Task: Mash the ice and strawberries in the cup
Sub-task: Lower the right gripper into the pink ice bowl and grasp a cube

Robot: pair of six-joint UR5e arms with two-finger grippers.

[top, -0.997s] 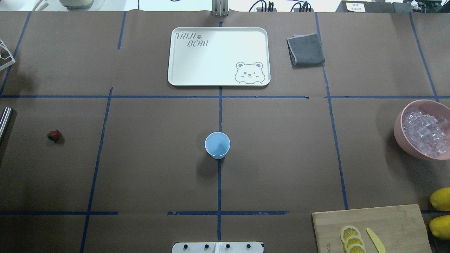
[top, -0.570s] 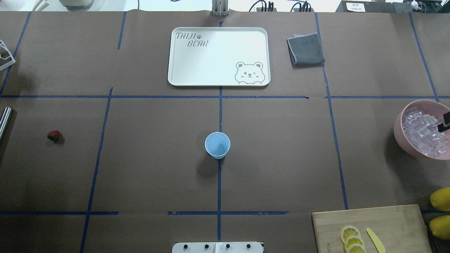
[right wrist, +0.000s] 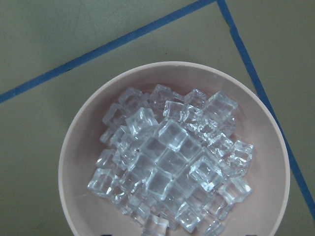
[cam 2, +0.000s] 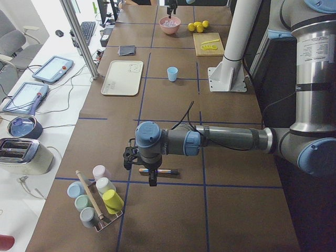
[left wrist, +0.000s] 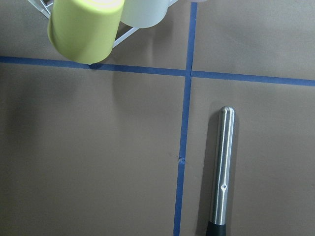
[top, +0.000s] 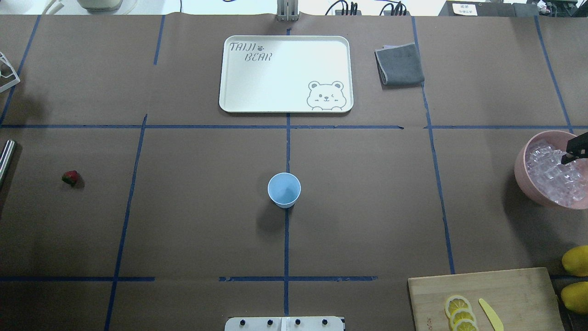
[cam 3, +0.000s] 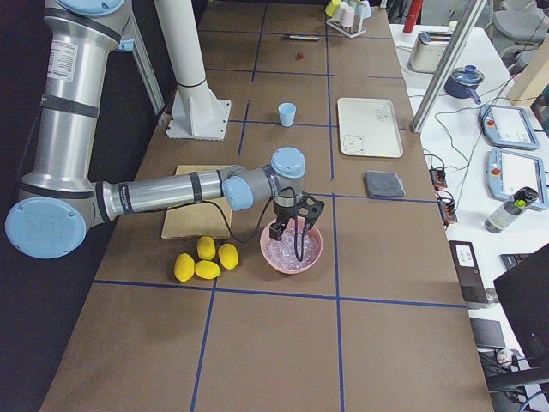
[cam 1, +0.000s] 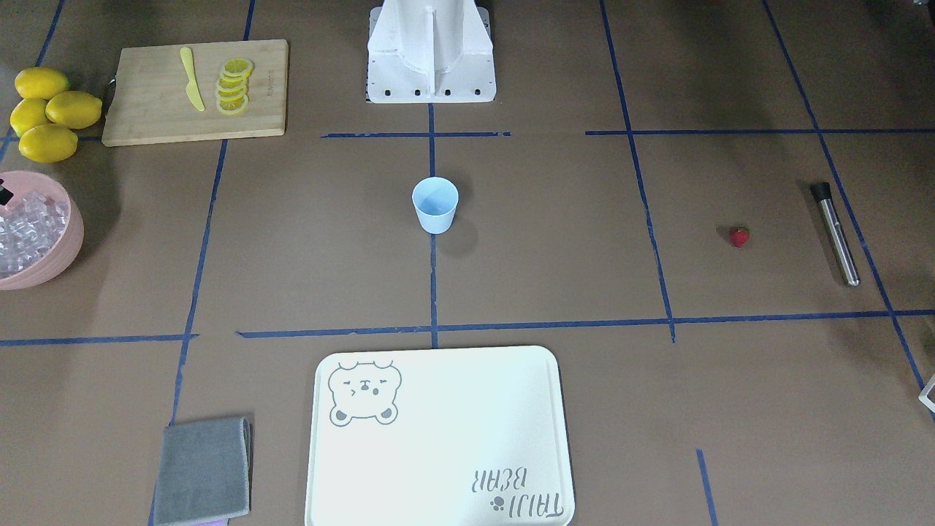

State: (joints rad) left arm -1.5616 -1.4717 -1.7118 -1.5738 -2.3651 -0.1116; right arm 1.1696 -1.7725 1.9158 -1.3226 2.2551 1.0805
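Note:
The light-blue cup (top: 284,189) stands upright and empty at the table's middle, also in the front view (cam 1: 435,204). The red strawberry (top: 70,177) lies alone far to the left. The ice (top: 551,172) is heaped in the pink bowl (top: 521,170) at the right edge and fills the right wrist view (right wrist: 172,162). My right gripper (cam 3: 290,233) hangs just above the ice, jaws apart and empty; only its tip shows overhead (top: 573,152). My left gripper (cam 2: 152,178) hovers over a steel muddler (left wrist: 221,167); it is open and empty.
A white bear tray (top: 229,103) and a grey cloth (top: 399,64) lie at the back. A cutting board (top: 505,294) holds lemon slices and a yellow knife, with whole lemons (cam 1: 47,113) beside it. A rack of coloured cups (cam 2: 97,202) stands near the left gripper.
The right gripper has come into the overhead view from the right edge and now sits over the bowl of ice, a little further in than 0.6 s ago. Cup and strawberry have not moved.

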